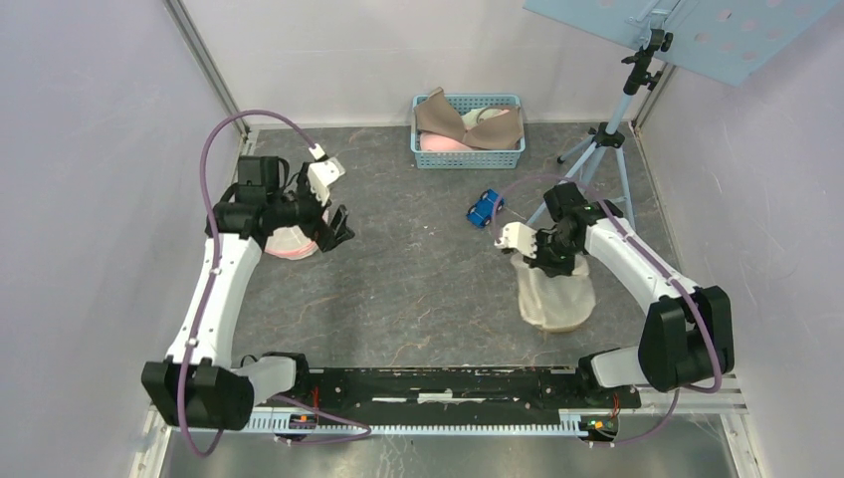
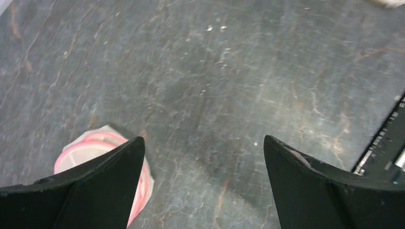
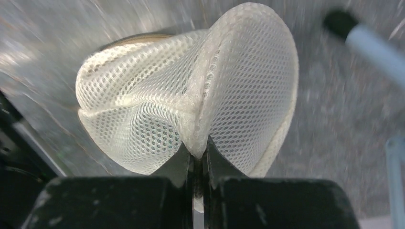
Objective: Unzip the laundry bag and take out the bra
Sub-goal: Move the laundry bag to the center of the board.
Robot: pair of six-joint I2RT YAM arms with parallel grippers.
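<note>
White mesh laundry bag (image 3: 239, 86), puckered along 1 pinched fold.

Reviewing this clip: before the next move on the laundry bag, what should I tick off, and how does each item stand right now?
1. Right tool shut on the mesh laundry bag: ok, a fold of mesh is pinched between its fingers.
2. Grip is on the zipper pull: cannot tell, no zipper shows in any view.
3. Left tool open and free: ok, nothing is between its fingers.
4. Left tool close enough to steady the bag: not ok, it is on the left side of the table by a pink-rimmed item.
5. Blue toy car apart from the bag: ok.
</note>
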